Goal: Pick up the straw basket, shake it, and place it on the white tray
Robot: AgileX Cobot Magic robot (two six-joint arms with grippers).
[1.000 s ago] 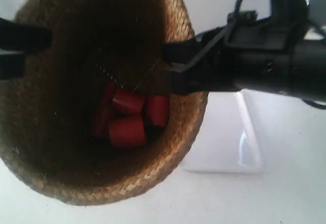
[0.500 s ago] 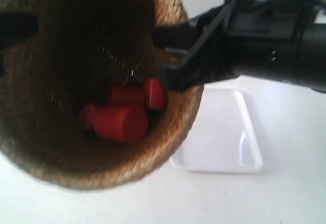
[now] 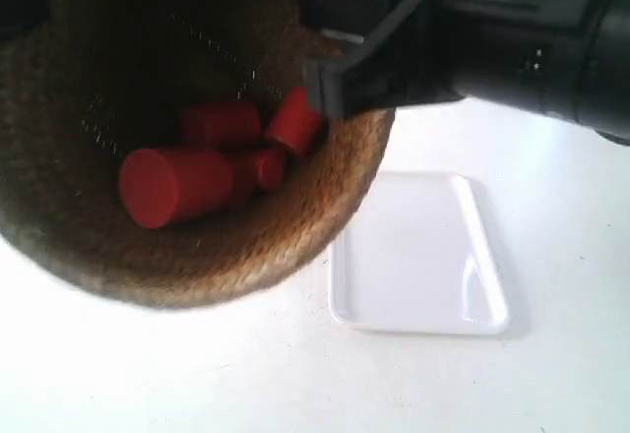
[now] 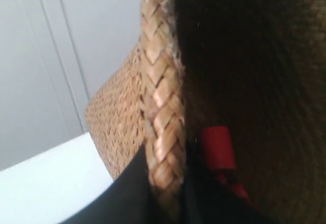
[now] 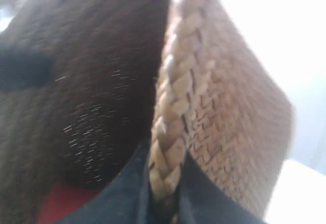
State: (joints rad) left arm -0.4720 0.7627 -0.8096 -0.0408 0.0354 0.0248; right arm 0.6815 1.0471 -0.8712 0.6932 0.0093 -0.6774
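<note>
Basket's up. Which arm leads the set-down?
Neither alone: left fingers and right fingers both clamp the straw basket rim. The arm at the exterior view's right is nearer the white tray; that's the right arm.

1. A plain indoor robot test space, likely a lab.
2. A smooth white table (image 3: 177, 374) lies beneath the straw basket (image 3: 246, 256).
3. A black robot arm (image 3: 512, 49) reaches beside the basket; a pale panelled wall (image 4: 46, 56) stands behind it.

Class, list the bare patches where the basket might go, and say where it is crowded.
The white tray is bare all over. Bare table borders it toward the exterior view's lower edge, below the straw basket too. Crowded: red cylinders lie inside the basket, and a gripper clamps its rim.
</note>
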